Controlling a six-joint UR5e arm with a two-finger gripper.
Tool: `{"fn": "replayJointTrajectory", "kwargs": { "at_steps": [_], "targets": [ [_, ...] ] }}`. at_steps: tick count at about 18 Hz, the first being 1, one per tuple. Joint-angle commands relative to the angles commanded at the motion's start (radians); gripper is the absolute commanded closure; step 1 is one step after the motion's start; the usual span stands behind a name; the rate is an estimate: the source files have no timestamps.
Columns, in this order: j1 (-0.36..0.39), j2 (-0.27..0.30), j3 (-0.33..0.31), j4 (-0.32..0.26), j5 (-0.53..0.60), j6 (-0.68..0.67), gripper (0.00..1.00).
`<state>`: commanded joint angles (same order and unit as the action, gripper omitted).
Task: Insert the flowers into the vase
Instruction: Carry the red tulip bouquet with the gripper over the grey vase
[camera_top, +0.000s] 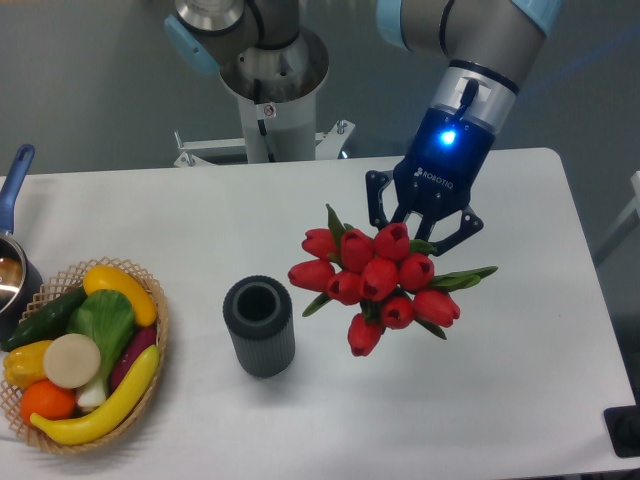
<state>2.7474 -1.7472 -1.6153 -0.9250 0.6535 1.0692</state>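
Held above a white table (200, 210): flowers (378, 278), a tight bunch of glossy red tulip buds, smooth and egg-shaped, with narrow green leaves poking out at the top, the left and the right. Clamped around the hidden stems behind the buds, a black gripper (421, 222), its linkage fingers spread to either side of the bunch, a blue light glowing on the wrist above. Wider than the vase, the bunch, and angled toward the camera with buds facing forward and down.

Standing upright left of the flowers, apart from them: the vase (259, 326), a small dark grey cylinder, matte, with fine vertical ribbing down the wall and a thick rounded rim around a dark open mouth. Nothing seen inside.

At the table's left edge, a woven wicker basket (152, 300) heaped with shiny plastic-looking vegetables (85, 345): yellow, green, orange, purple, and one pale round slice. Behind the basket, partly cut off by the frame, a metal pot (12, 275) with a blue handle. At the rear, the arm's grey cylindrical base (272, 80) on a white mount.
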Motion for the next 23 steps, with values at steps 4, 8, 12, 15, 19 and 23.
{"fn": "replayJointTrajectory", "kwargs": {
  "at_steps": [4,8,12,15,19,23],
  "targets": [
    [-0.005,-0.002,-0.009,0.015,-0.017,0.0,0.72],
    [-0.003,-0.005,-0.012,0.015,-0.057,0.0,0.72],
    [-0.008,-0.011,-0.014,0.015,-0.066,0.002,0.72],
    [-0.023,-0.02,-0.023,0.043,-0.093,0.002,0.72],
    [-0.043,-0.049,-0.031,0.101,-0.201,0.009,0.72],
    [-0.035,-0.055,-0.063,0.113,-0.34,0.053,0.72]
  ]
}}
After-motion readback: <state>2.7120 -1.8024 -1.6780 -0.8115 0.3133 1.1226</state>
